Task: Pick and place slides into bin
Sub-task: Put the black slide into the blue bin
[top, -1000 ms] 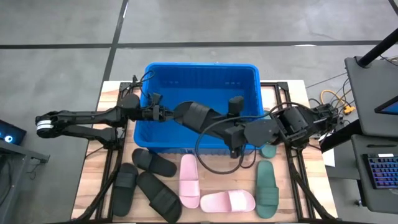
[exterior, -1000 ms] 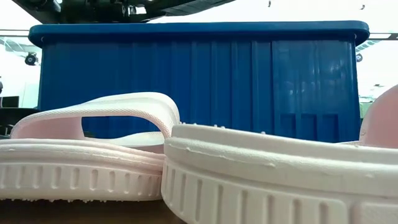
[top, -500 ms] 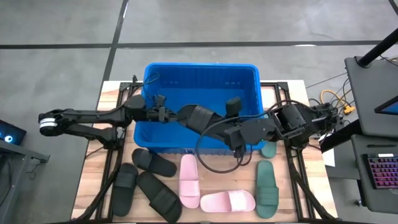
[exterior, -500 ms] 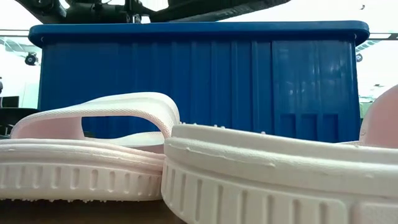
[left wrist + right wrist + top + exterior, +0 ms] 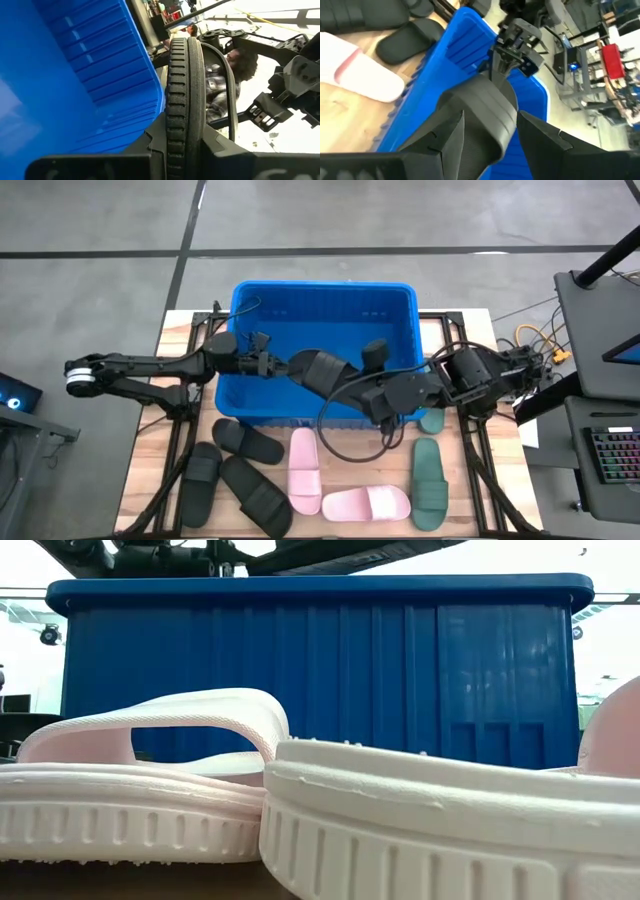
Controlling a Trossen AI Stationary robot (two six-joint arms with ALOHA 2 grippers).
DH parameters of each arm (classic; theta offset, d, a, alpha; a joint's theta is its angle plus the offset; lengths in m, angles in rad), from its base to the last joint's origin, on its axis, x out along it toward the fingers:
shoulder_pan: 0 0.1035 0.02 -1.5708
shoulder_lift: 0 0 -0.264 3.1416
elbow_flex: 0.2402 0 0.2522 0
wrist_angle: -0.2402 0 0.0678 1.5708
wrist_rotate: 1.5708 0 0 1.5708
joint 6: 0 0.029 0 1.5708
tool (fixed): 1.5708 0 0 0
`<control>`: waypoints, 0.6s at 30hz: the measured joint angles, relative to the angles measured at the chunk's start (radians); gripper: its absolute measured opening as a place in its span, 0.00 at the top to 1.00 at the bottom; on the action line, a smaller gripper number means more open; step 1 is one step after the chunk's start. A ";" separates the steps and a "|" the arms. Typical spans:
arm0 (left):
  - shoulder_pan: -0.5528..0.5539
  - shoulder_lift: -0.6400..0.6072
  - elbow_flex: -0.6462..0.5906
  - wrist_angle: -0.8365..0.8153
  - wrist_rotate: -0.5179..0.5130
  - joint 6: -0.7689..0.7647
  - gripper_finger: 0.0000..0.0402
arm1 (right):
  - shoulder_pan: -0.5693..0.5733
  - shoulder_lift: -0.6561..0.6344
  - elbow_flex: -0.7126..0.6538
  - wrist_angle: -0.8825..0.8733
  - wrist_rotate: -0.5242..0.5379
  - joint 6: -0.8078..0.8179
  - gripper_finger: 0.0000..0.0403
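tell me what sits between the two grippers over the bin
A black slide, gripped by the left gripper at one end with the right gripper part open at the other, in the high view.

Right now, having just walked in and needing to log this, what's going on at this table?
The left arm holds one black slide over the open blue bin. The left gripper is shut on its edge, and the right gripper is part open at its other end. No slide shows on the bin's visible floor yet. Seven slides lie on the wooden table in front of the bin: three black, two pale pink and two dark green.
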 joint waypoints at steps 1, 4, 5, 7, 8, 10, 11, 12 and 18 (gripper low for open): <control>0.000 0.000 0.000 0.002 0.001 0.000 0.93 | 0.000 0.000 -0.001 0.000 -0.003 0.000 0.57; 0.000 0.000 0.000 0.013 0.002 -0.002 0.93 | 0.000 0.003 -0.003 0.000 -0.006 0.000 0.57; 0.000 -0.002 -0.001 0.013 0.003 -0.003 0.93 | 0.000 0.004 -0.004 0.001 -0.006 -0.001 0.57; 0.000 -0.004 -0.001 0.014 0.007 -0.003 0.93 | 0.000 0.011 -0.004 0.001 -0.006 -0.006 0.57; 0.000 -0.004 -0.001 0.014 0.008 -0.003 0.93 | 0.000 0.015 -0.006 0.001 -0.006 -0.017 0.57; 0.000 -0.004 -0.001 0.014 0.010 -0.003 0.93 | 0.000 0.023 -0.006 0.004 -0.008 -0.042 0.57; 0.000 -0.003 -0.001 0.015 0.010 -0.003 0.93 | 0.000 0.026 -0.006 0.007 -0.008 -0.051 0.57; 0.000 -0.001 -0.001 0.019 0.010 -0.003 0.93 | 0.000 0.028 -0.006 0.009 -0.009 -0.056 0.57; 0.000 0.002 -0.002 0.019 0.025 -0.004 0.93 | -0.007 0.053 -0.006 0.011 0.012 -0.119 0.57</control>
